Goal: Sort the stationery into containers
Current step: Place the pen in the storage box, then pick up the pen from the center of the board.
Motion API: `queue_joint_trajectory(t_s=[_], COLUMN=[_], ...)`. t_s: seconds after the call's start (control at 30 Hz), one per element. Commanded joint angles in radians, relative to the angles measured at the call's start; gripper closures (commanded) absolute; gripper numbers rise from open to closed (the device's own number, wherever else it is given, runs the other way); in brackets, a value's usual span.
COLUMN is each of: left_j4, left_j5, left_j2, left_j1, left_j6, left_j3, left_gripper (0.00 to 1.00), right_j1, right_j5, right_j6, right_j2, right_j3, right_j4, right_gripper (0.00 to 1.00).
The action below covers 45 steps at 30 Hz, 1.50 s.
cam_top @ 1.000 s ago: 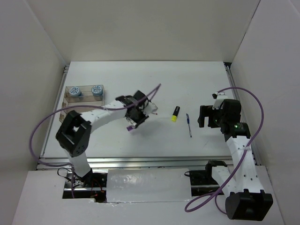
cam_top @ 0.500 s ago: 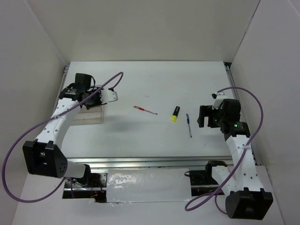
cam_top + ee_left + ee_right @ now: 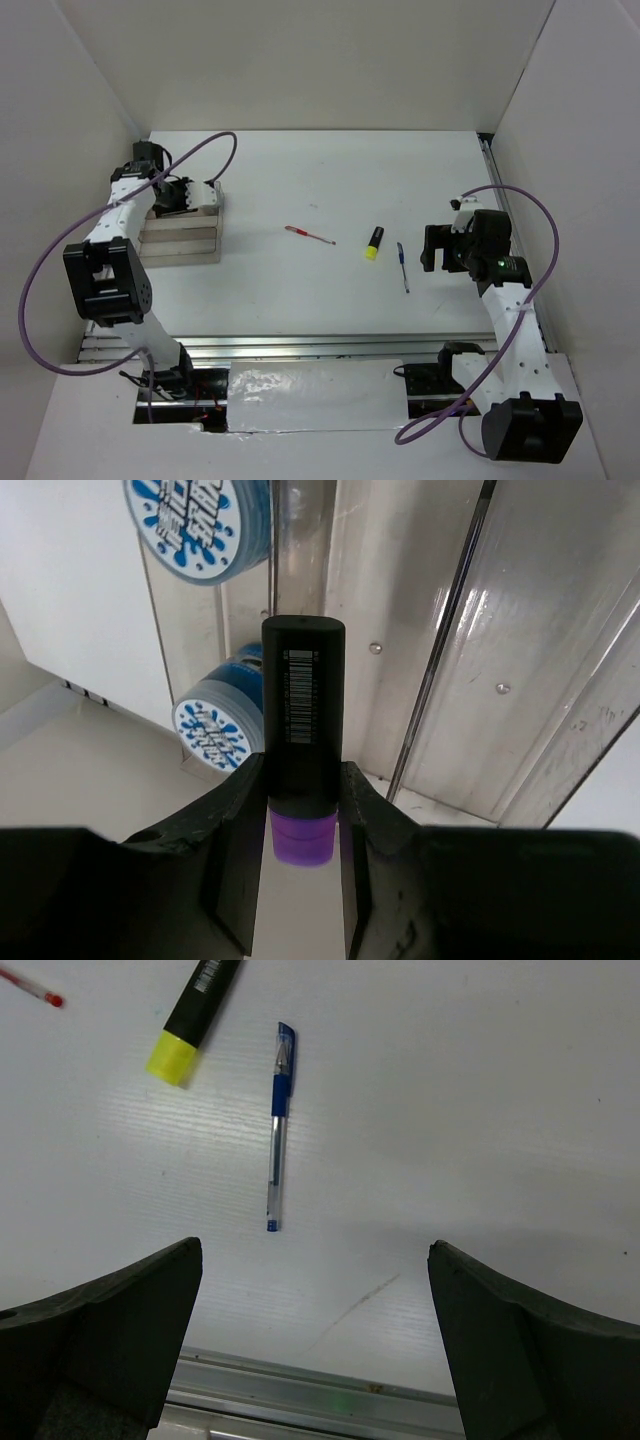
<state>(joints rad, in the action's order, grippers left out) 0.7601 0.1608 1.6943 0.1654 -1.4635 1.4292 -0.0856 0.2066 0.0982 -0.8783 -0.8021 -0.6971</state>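
While the left gripper (image 3: 302, 798) squeezes the purple highlighter (image 3: 302, 710) over the tray (image 3: 420, 620), the right gripper (image 3: 315, 1260), spread wide, has the blue pen (image 3: 277, 1125) at eleven o'clock

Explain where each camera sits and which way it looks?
Top external: above and behind, looking down on the table; the left arm and right arm show.
Left wrist: over the tray, facing two blue rolls; the left gripper clamps the purple highlighter.
Right wrist: above the table, looking down; the open right gripper shows.
Shared: top and right wrist both see the blue pen and yellow highlighter.
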Motion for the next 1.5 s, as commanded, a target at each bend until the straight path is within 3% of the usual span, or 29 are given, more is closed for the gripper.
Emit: queue_joint_trajectory(t_s=[0.0, 0.2, 0.33, 0.37, 0.47, 0.77, 0.87, 0.93, 0.97, 1.0, 1.07, 1.1, 1.13, 1.2, 1.23, 1.27, 1.47], left_j4=[-0.019, -0.036, -0.009, 0.011, 0.051, 0.196, 0.264, 0.327, 0.324, 0.297, 0.052, -0.063, -0.247, -0.381, -0.431, -0.473, -0.380], left_j5=[0.008, -0.036, -0.060, -0.064, -0.063, -0.017, 0.098, 0.227, 0.255, 0.263, 0.189, 0.121, -0.026, -0.037, -0.009, -0.076, -0.223], left_j2=[0.044, 0.143, 0.197, 0.205, 0.217, 0.142, 0.122, 0.125, 0.116, 0.098, -0.029, -0.082, -0.172, -0.237, -0.258, -0.246, 0.010], left_j1=[-0.013, -0.023, -0.026, -0.029, -0.035, -0.059, -0.064, -0.089, -0.102, -0.151, -0.228, -0.325, -0.375, -0.470, -0.503, -0.594, -0.835], left_j6=[-0.026, 0.045, 0.104, 0.127, 0.166, 0.276, 0.391, 0.588, 0.656, 0.816, 0.998, 1.173, 1.256, 1.410, 1.445, 1.536, 1.730], left_j3=[0.020, 0.059, 0.120, 0.149, 0.197, 0.315, 0.440, 0.618, 0.660, 0.668, 0.561, 0.386, 0.299, 0.100, 0.059, 0.044, 0.198], left_gripper=[0.94, 0.85, 0.68, 0.59, 0.49, 0.44, 0.52, 0.54, 0.51, 0.42, 0.34, 0.38, 0.42, 0.45, 0.40, 0.38, 0.39], right_j1=[-0.003, -0.003, -0.002, -0.002, -0.002, -0.002, -0.002, -0.002, -0.002, -0.002, -0.002, -0.002, -0.002, -0.005, -0.006, -0.012, -0.092], right_j5=[0.001, -0.001, -0.003, -0.004, -0.006, -0.001, -0.001, -0.001, -0.001, -0.001, 0.001, 0.001, -0.001, -0.013, -0.016, -0.022, -0.004], right_j6=[0.006, 0.008, 0.008, 0.008, 0.008, 0.009, 0.008, 0.009, 0.009, 0.009, 0.006, 0.008, 0.008, 0.005, 0.002, 0.000, -0.009], right_j2=[-0.004, -0.010, -0.011, -0.010, -0.008, 0.010, 0.022, 0.027, 0.025, 0.022, 0.022, 0.024, 0.024, 0.035, 0.038, 0.044, 0.061], right_j3=[-0.026, -0.028, -0.028, -0.028, -0.026, -0.022, -0.019, -0.019, -0.017, -0.017, -0.019, -0.017, -0.017, -0.014, -0.014, -0.011, -0.009], right_j4=[0.011, 0.011, 0.011, 0.010, 0.011, 0.013, 0.015, 0.019, 0.018, 0.018, 0.021, 0.022, 0.021, 0.022, 0.024, 0.027, 0.031], right_gripper=[0.00, 0.00, 0.00, 0.00, 0.00, 0.00, 0.00, 0.00, 0.00, 0.00, 0.00, 0.00, 0.00, 0.00, 0.00, 0.00, 0.00])
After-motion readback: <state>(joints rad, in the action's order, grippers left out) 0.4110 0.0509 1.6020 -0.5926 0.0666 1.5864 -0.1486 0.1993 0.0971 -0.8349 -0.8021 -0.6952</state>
